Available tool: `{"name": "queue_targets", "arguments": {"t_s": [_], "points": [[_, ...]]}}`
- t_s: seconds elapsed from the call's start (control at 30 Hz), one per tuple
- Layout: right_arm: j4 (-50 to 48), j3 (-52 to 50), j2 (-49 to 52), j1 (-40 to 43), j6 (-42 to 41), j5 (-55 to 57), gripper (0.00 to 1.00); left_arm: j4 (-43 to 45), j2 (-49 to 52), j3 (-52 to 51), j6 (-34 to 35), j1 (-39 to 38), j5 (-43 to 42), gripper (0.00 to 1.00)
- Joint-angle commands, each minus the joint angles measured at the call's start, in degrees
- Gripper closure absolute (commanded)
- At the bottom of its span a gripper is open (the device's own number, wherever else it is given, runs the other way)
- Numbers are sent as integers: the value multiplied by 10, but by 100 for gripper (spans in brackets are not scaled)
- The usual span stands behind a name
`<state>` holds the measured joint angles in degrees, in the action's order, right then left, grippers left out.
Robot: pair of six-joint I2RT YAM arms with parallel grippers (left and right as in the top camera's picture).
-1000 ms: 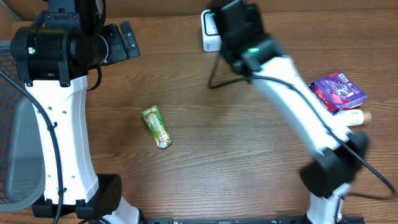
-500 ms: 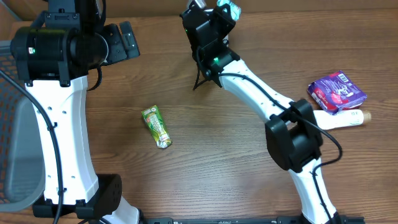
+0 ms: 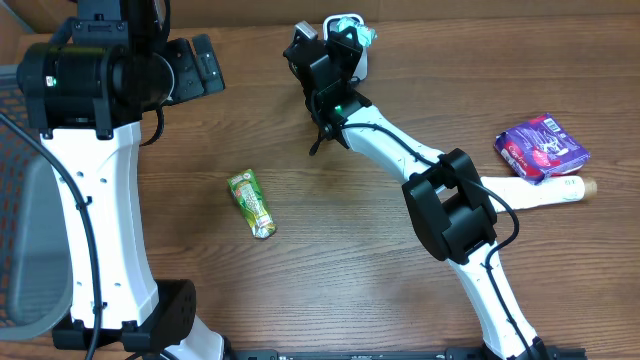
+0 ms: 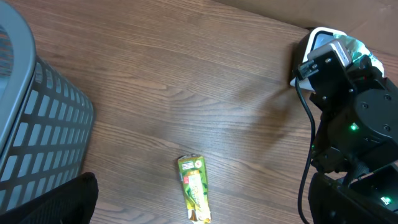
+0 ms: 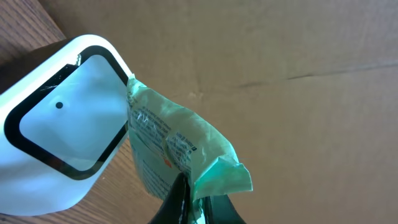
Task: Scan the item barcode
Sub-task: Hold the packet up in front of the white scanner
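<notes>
The right claw is pressed together on the lower edge of a teal packet, pinching it so that the crumpled packet stands up from the fingertips. The packet's left edge is right against the dark-framed window of the white scanner, which sits at the far edge of the bench. The left claw is spread and holds nothing, up at the far left, well apart from the scanner.

The bench is brown wood grain, and a plain cardboard wall rises behind the scanner. A green stick packet lies left of centre. A purple packet and a white tube lie just beside each other at the right edge. A grey slatted basket stands at the left.

A second ago the right arm reached in from the right, with its wrist covering the scanner. Now its wrist has swung to the scanner's left and the packet shows at the window. The bench items have not moved.
</notes>
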<state>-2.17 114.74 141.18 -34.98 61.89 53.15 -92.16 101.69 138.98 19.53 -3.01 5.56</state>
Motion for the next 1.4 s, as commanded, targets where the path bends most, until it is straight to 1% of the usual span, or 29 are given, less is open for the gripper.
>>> {"name": "queue_targets", "arguments": {"t_s": [0.0,0.2,0.4,0.67,0.97,1.27,1.37], "points": [[-21,11,-4,1,40,3,96,0,-1,-1,6,0,-3,0],[-50,11,-4,-2,98,9,96,0,-1,-1,6,0,-3,1],[-50,11,-4,-3,135,0,96,0,-1,-1,6,0,-3,1],[-50,11,-4,-7,136,-55,96,0,-1,-1,6,0,-3,1],[-50,11,-8,-8,133,-57,96,0,-1,-1,6,0,-3,0],[-45,11,-48,-10,131,-57,96,0,-1,-1,6,0,-3,0],[-24,11,-61,-10,129,-59,96,0,-1,-1,6,0,-3,0]]}}
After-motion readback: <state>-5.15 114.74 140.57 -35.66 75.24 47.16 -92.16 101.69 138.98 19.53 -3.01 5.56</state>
